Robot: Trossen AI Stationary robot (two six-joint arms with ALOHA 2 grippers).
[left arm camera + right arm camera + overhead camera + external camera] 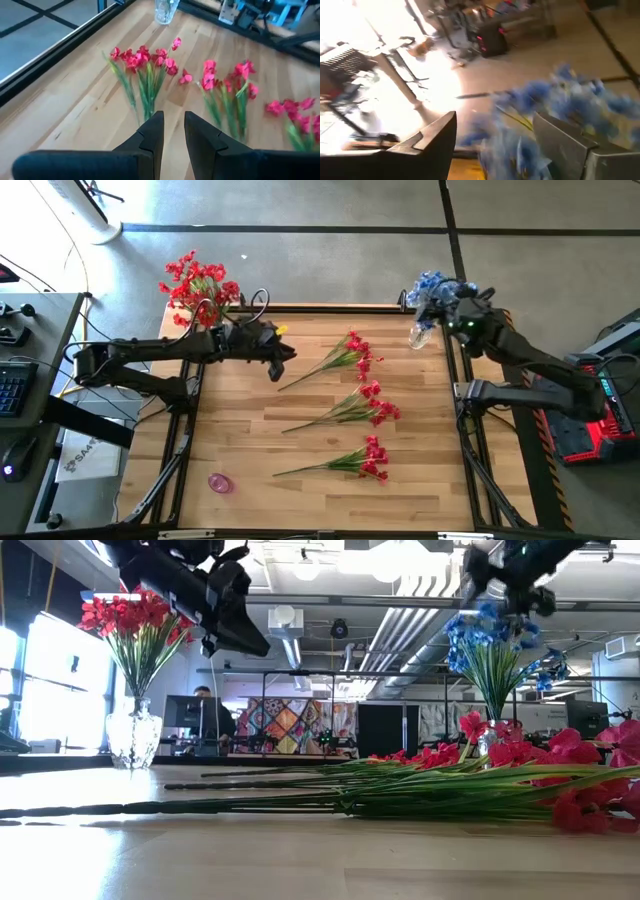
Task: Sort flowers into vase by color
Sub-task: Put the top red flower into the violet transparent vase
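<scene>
High view, right pincer [447, 315]: mine, spread wide over blue flowers [432, 288], upper right
Left pincer [278, 367]: nearly pressed together, empty
Red flowers [372, 409]: three on worktop [250, 450]

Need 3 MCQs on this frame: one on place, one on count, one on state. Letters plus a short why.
1. Where does the vase of blue flowers stand?
A. far right corner of the table
B. near left corner
C. middle of the table

2. How many red sprays lie flat on the table?
A. one
B. three
C. five

3. How does the right pincer stand?
A. shut on a red spray
B. open above the blue flowers
C. resting flat on the table

Key:
1 A: the high view shows the blue flowers in their vase at the far right corner of the table.
2 B: three red sprays lie side by side in the middle.
3 B: the right pincer has its fingers wide apart, with blue blooms between and below them and nothing gripped.
</scene>
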